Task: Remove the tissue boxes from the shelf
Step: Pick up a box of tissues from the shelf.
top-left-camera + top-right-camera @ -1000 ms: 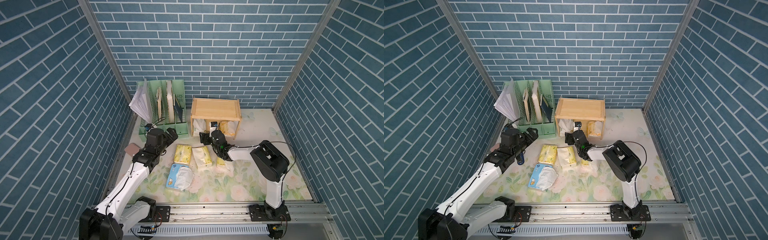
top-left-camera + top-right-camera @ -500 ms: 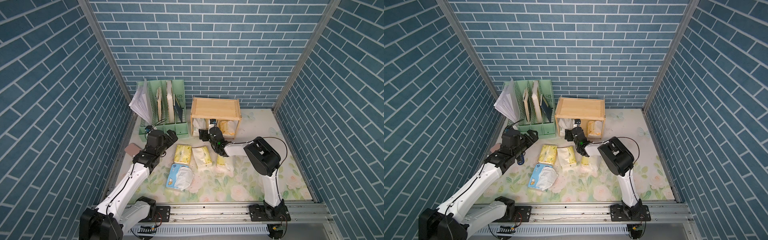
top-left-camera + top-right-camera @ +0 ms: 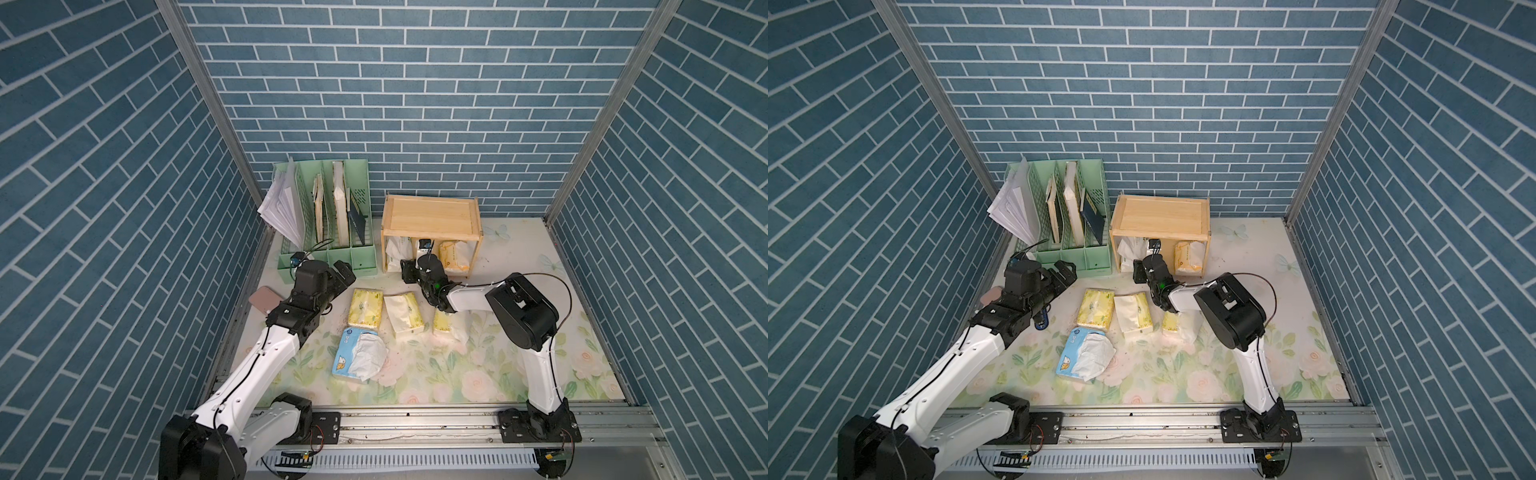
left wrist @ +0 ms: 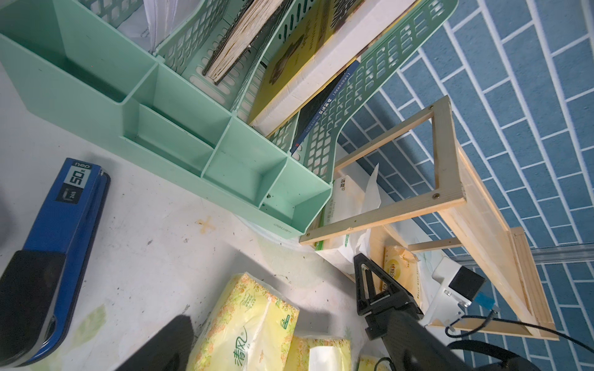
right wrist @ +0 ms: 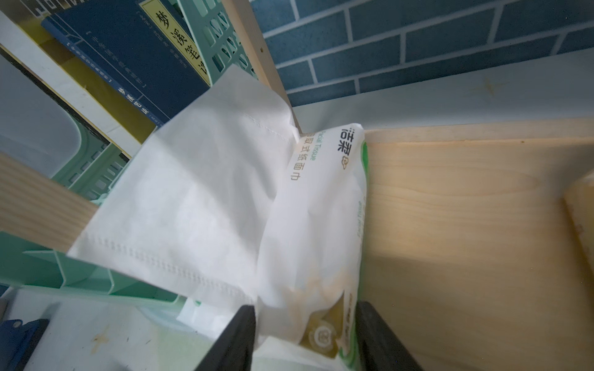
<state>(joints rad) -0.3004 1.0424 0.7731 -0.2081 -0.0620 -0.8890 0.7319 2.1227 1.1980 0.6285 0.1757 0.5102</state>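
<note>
Now, right pincer [image 5: 305,324]: half closed, one finger on each side of the near end of the white soft plastic tissue pack [image 5: 321,208]; they seem to touch it, but how firmly I cannot tell.
Pack place: on the lower board of the small light wooden two-tier shelf [image 3: 430,214], in its left part.
Left pincer [image 3: 340,272]: fully open and empty, to the left of the shelf.
Risk: the soft end may squeeze and slip out; the loose white tissue sheet [image 5: 199,192] may catch on the shelf's corner post.
</note>
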